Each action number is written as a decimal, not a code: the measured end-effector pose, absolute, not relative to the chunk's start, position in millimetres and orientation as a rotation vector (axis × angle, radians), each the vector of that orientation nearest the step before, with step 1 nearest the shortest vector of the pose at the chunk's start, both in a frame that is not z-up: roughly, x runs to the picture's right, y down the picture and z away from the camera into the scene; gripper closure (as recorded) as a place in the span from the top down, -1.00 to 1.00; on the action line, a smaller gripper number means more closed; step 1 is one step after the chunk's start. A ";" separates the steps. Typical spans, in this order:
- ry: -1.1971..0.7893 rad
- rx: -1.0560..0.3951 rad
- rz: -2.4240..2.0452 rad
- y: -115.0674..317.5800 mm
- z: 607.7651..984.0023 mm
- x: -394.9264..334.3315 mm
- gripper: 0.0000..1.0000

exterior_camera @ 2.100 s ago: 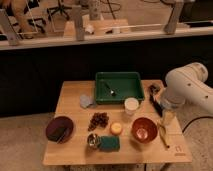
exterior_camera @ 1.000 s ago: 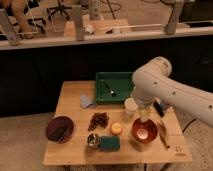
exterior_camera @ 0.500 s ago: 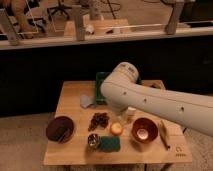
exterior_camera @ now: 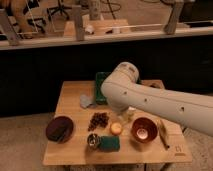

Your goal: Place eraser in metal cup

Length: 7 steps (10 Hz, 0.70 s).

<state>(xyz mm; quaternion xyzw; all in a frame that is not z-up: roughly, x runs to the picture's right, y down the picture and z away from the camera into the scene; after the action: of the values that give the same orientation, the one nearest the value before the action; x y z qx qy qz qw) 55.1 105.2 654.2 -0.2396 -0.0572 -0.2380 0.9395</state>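
The small shiny metal cup (exterior_camera: pixel 93 141) stands near the table's front edge, left of centre, touching a flat green sponge-like block (exterior_camera: pixel 109 143). My big white arm (exterior_camera: pixel 150 100) reaches in from the right and lies across the middle and back of the table. The gripper is hidden behind this arm, somewhere over the table's middle. I cannot pick out the eraser; the arm covers the back right of the table.
On the wooden table (exterior_camera: pixel 70 95) sit a dark red bowl (exterior_camera: pixel 60 128) at the left, a grey object (exterior_camera: pixel 86 101), a dark cluster (exterior_camera: pixel 98 120), a small orange round thing (exterior_camera: pixel 116 128), a reddish-orange bowl (exterior_camera: pixel 144 130), a yellowish oblong (exterior_camera: pixel 163 134) and a green tray (exterior_camera: pixel 101 82).
The arm has swung from the table's right side leftward across the middle, and now covers the tray and the white cup.
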 end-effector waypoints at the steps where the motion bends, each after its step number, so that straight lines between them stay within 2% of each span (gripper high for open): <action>1: -0.119 -0.488 -0.492 105.0 654.2 54.2 0.60; 4: -0.200 -0.468 -0.732 102.9 654.8 23.0 0.60; 7: -0.335 -0.423 -1.093 104.1 653.8 -46.4 0.60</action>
<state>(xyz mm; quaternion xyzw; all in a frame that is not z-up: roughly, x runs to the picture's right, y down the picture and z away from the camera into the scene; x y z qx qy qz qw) -46.4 104.1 653.8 -0.1986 -0.1572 -0.5134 0.8199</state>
